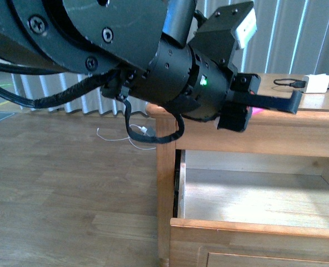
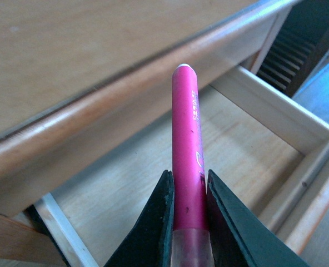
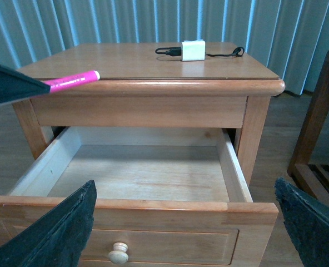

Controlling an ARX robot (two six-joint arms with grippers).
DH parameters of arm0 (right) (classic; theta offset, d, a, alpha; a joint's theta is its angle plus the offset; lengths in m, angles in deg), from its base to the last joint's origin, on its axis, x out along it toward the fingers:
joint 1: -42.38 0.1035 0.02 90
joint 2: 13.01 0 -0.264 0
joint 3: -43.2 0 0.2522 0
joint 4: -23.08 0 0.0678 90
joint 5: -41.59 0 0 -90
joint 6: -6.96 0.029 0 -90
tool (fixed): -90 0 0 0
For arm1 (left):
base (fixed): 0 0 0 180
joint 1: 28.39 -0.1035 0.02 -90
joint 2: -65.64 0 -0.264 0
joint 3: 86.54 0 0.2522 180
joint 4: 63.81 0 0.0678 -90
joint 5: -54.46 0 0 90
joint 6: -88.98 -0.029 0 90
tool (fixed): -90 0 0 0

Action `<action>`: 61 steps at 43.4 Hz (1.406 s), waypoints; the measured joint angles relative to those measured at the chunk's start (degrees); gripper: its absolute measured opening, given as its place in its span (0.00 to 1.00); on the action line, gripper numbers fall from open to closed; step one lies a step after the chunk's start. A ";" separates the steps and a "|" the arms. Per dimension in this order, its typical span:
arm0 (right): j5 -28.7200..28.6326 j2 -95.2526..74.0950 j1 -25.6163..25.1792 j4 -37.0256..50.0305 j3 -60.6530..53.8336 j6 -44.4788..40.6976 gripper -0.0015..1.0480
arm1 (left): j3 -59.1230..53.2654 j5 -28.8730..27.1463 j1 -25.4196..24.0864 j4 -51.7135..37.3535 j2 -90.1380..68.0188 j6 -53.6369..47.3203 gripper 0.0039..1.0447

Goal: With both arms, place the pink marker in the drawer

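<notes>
1. Over by the front lip of the table [image 3: 125, 61], the left gripper [image 2: 189, 177] was pinching the pink marker [image 2: 185, 139] close to its paler cap end; both jaws were pressed against its sides, and most of the barrel stuck out free beyond them.
2. That marker hung in the air, about level with the table's edge and above the left side of the drawer [image 3: 42, 167]; the drawer stood pulled open, its pale floor bare, and the marker was not yet inside.
3. Facing the drawer front, the right gripper [image 3: 184, 186] was spread wide and held nothing; the knob [image 3: 118, 253] sat below, between its fingers.
4. To my eye, the step in hand was the lowering; the left arm would do best to draw the barrel clear of the overhanging lip first, so the free end caught nothing.
5. It should then sink close to the drawer floor before opening, I thought; a round pen let go from height would likely bounce or roll.
6. Well back on the tabletop, the white charger [image 3: 193, 50] looked out of harm's way.
</notes>
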 joint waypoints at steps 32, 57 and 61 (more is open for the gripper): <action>0.00 0.00 0.00 0.00 0.00 0.00 0.92 | 3.23 -7.32 3.15 -0.63 -15.56 -3.80 0.14; 0.00 0.00 0.00 0.00 0.00 0.00 0.92 | -12.37 -17.18 1.25 -13.20 5.97 -2.58 0.94; 0.00 0.00 0.00 0.00 0.00 0.00 0.92 | -17.33 -19.47 -0.59 -13.81 12.44 -1.14 0.94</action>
